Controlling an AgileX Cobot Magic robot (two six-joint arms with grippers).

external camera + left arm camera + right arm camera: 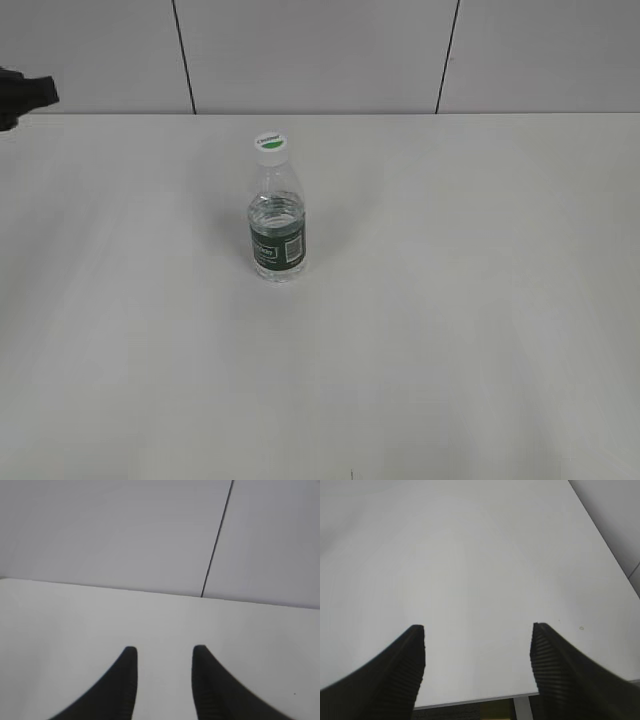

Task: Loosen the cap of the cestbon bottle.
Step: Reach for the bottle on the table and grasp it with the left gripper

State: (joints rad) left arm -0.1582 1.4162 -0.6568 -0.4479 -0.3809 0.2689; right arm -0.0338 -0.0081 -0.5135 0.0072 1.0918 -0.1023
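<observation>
Cestbon bottle (pixel 276 225) upright on table (pixel 480 300), cap (pixel 270 146) on; left gripper (pixel 164 652) narrowly parted, empty; right gripper (pixel 477 630) wide, empty.

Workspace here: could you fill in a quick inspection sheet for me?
Surface: white table, bare apart from the bottle.
Job's things: cestbon bottle upright near the middle; cap on.
Clutter: nothing seen.
End effectors: left end effector open, empty, over the table facing the wall; right end effector open wider, empty, at the table's edge.
Cables: nothing seen.
Surroundings: pale panelled wall with dark seams behind.
</observation>
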